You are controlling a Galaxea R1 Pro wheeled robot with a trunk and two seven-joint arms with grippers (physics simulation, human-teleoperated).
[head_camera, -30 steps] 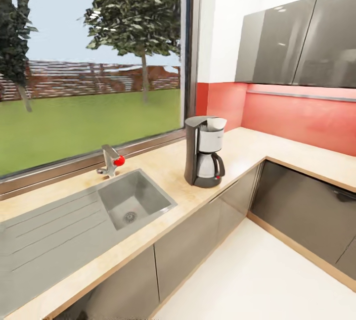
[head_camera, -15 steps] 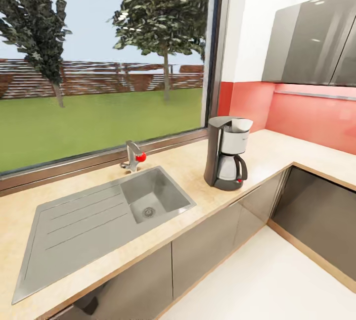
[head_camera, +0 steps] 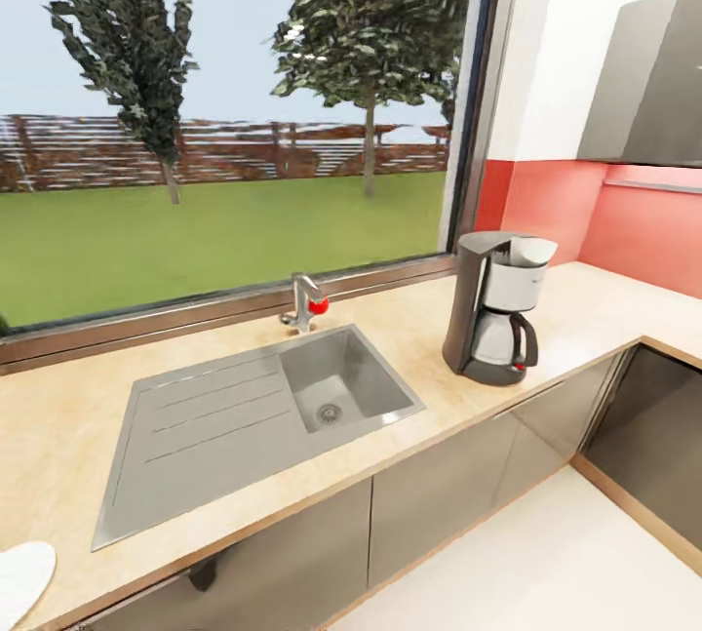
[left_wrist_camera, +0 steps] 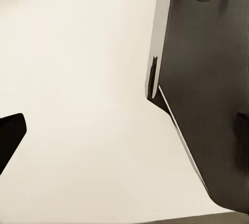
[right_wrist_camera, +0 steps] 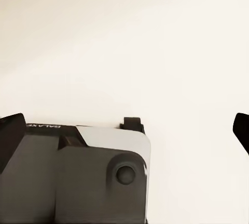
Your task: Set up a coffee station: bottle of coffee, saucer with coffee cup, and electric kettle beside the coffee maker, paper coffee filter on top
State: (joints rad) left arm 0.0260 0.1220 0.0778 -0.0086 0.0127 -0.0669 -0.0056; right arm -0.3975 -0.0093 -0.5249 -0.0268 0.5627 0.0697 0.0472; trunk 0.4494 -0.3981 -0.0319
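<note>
The coffee maker (head_camera: 495, 311) stands on the beige countertop (head_camera: 409, 319) to the right of the sink, its glass carafe and red switch facing me. A white rounded piece (head_camera: 531, 250) sits at its top front; I cannot tell whether that is the paper coffee filter. A flat white rounded thing (head_camera: 19, 577) lies on the counter's near left corner, cut off by the picture's edge. In the left wrist view my left gripper (left_wrist_camera: 124, 130) is open over pale floor beside the robot's dark body. My right gripper (right_wrist_camera: 124, 128) is open too, with nothing between its fingers.
The steel sink (head_camera: 336, 387) with its drainboard (head_camera: 205, 426) is set into the counter under the large window. A tap (head_camera: 305, 301) with a red knob stands behind it. Grey cabinets (head_camera: 448, 494) run below, and the counter turns a corner at the right, under a wall cabinet (head_camera: 653, 85).
The camera has swung left: the sink and coffee maker sit further right in the picture, and the white thing at the near left corner has come into view.
</note>
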